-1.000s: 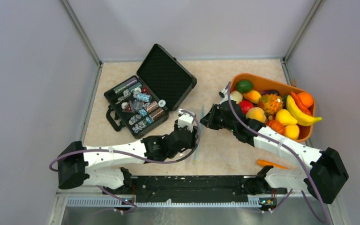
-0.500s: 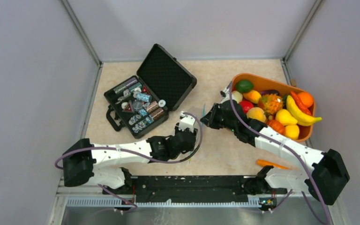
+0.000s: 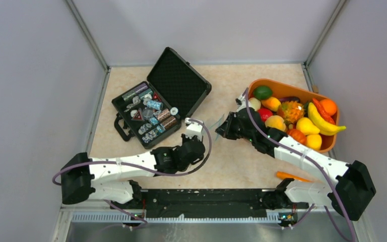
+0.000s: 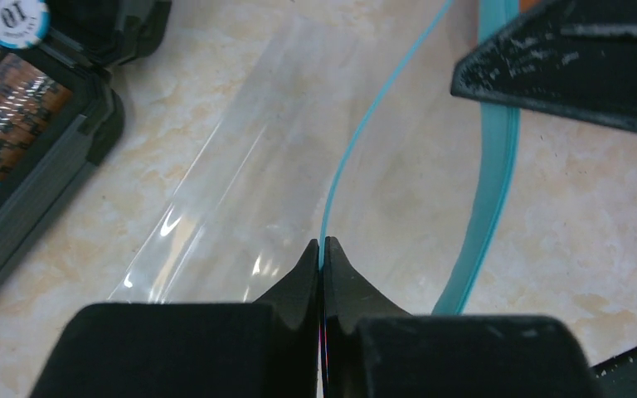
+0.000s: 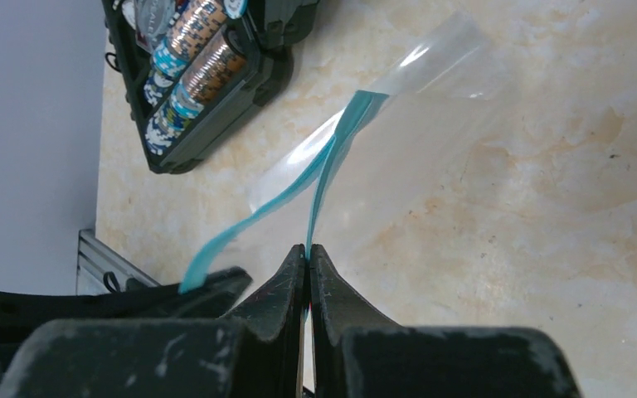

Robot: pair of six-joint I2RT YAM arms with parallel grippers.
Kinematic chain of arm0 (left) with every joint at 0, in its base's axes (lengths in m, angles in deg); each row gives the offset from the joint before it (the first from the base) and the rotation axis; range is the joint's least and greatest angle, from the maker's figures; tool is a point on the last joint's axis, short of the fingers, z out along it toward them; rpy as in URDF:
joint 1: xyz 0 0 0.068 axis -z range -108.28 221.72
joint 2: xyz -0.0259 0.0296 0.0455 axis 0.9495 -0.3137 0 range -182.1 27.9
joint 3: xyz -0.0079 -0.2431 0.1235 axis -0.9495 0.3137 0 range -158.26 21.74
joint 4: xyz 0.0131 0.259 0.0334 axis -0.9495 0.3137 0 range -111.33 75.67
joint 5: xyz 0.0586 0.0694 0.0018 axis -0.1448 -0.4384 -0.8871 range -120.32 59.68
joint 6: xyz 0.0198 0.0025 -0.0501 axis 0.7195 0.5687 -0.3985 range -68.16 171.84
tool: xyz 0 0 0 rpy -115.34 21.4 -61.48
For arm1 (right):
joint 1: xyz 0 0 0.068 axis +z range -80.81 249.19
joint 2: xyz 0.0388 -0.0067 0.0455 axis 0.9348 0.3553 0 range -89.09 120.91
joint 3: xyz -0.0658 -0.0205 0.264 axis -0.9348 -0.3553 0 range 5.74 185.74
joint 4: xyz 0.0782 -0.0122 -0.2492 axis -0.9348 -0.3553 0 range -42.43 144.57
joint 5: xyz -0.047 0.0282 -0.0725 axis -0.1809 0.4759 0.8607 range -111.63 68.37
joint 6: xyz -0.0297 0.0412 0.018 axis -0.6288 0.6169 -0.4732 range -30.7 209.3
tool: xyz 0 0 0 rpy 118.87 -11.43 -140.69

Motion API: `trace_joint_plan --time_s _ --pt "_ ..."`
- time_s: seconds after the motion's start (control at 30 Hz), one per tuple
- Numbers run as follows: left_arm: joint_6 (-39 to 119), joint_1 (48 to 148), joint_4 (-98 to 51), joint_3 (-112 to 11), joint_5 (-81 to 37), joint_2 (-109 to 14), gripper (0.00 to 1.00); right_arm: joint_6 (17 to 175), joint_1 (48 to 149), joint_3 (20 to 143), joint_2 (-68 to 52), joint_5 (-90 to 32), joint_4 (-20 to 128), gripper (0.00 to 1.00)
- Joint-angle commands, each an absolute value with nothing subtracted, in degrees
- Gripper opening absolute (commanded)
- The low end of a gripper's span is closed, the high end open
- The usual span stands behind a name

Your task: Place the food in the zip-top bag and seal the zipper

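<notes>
Between the black case [image 3: 179, 80] and the orange basket [image 3: 282, 84], at mid-table, you hold the zip-top bag [image 4: 249, 191] by its mouth. Your left gripper [image 4: 322, 245] is pinched shut on one lip of the teal zipper [image 4: 488, 182], and your right gripper [image 5: 308, 249] is clamped on the other lip, the two lips parting between them. The food [image 3: 292, 116] lies in the basket to the right, just beside the right claw, so that arm is far nearer, though it likely must release first.

I log: zip-top bag [image 4: 240, 191] — clear, glossy plastic film; zipper [image 4: 488, 199] — teal, smooth plastic; table [image 5: 547, 249], beige marbled, smooth matt; right end effector [image 5: 308, 249], black matt plastic, scuffed; food [image 3: 307, 126], glossy plastic; case [image 3: 179, 80], black, lid lining textured.
</notes>
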State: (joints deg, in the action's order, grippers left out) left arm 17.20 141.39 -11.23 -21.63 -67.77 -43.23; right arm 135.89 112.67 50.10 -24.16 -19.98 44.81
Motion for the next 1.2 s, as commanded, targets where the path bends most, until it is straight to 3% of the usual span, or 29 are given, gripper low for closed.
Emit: trace_joint_plan --time_s 0.0,0.23,0.5,0.7,0.8,0.9,0.97,1.17 --pt "16.17 140.48 -10.35 -22.63 -76.04 -39.39 0.00 132.88 113.21 50.37 -25.76 -20.04 40.81 0.00" --pt "19.69 140.45 -9.12 -25.82 -85.05 -39.61 0.00 125.93 113.22 52.37 -26.00 -28.81 36.00 0.00" --pt "17.01 140.49 -5.20 -29.24 -86.64 -43.90 0.00 127.77 113.25 54.15 -26.50 -12.72 28.29 0.00" --pt "16.58 140.49 -7.71 -28.16 -81.80 -43.72 0.00 127.76 113.18 54.08 -25.32 -19.51 34.10 0.00" --pt "16.43 140.54 -8.23 -28.27 -80.37 -44.28 0.00 128.26 113.22 53.88 -25.36 -22.48 36.51 0.08" --pt "16.29 140.54 -8.47 -28.38 -79.69 -44.88 0.00 128.27 113.13 54.77 -25.68 -22.89 36.43 0.26" --pt "16.37 140.58 -8.54 -28.55 -79.50 -45.30 0.00 127.93 113.09 55.38 -26.21 -23.37 36.35 0.27" --pt "16.19 140.54 -8.64 -28.30 -79.37 -45.71 0.00 126.22 113.11 56.96 -29.93 -23.28 34.89 0.47"
